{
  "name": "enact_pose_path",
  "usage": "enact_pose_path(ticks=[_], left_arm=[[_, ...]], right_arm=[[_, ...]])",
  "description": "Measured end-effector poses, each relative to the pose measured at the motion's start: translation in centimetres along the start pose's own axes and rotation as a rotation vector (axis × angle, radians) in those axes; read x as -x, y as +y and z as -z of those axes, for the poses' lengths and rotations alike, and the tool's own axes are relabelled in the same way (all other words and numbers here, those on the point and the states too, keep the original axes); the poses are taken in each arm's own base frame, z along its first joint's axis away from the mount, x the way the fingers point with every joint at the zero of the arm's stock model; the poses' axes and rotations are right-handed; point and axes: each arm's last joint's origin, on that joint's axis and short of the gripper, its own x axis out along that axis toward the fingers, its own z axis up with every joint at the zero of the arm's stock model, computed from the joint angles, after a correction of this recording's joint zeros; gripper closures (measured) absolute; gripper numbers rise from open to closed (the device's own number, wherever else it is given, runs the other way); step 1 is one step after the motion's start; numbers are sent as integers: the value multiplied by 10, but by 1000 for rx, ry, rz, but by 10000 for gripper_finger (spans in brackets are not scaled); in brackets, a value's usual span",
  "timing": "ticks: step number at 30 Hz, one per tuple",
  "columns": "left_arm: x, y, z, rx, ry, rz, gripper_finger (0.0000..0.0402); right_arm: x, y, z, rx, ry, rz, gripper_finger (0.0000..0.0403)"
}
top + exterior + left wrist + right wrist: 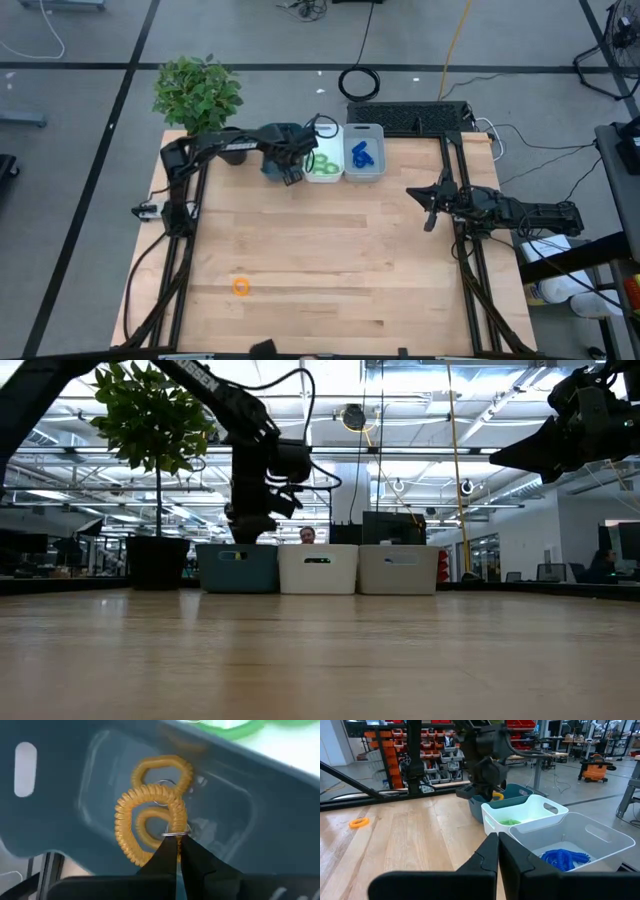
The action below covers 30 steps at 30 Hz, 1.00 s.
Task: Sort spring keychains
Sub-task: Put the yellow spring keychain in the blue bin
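Note:
My left gripper (290, 172) hangs over the teal bin (270, 168) at the table's far edge, shut on an orange spring keychain (150, 827). More orange coils (162, 770) lie on the floor of that bin. To its right stand a white bin with green keychains (322, 165) and a bin with blue ones (362, 153). One orange keychain (241, 287) lies flat on the table near the front left. My right gripper (430, 215) waits shut at the right, above the table. My left gripper pinches the orange keychain between its two fingertips at the coil beside the small metal ring (173, 834). The fingers come from above, pointing steeply down. The loop hangs past the fingertips over the inside of the teal bin (60, 820).
A potted plant (197, 92) stands at the far left corner, next to the teal bin. A black keyboard-like panel (408, 117) lies behind the bins. Bare wooden tabletop (330, 260) spreads between the bins and the near edge.

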Motion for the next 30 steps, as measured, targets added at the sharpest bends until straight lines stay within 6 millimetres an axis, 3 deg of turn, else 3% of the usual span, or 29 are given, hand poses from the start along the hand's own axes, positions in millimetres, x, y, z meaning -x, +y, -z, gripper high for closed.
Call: enact_pose_path(ticks=[5, 22, 30], left_arm=[[-9, 5, 0, 20, 20, 14, 378], [-8, 4, -1, 22, 14, -21, 158], [13, 3, 1, 85, -31, -255, 72]], right_arm=[[0, 0, 0, 0, 0, 0, 403], [0, 0, 0, 0, 0, 0, 403], [0, 0, 0, 0, 0, 0, 403]])
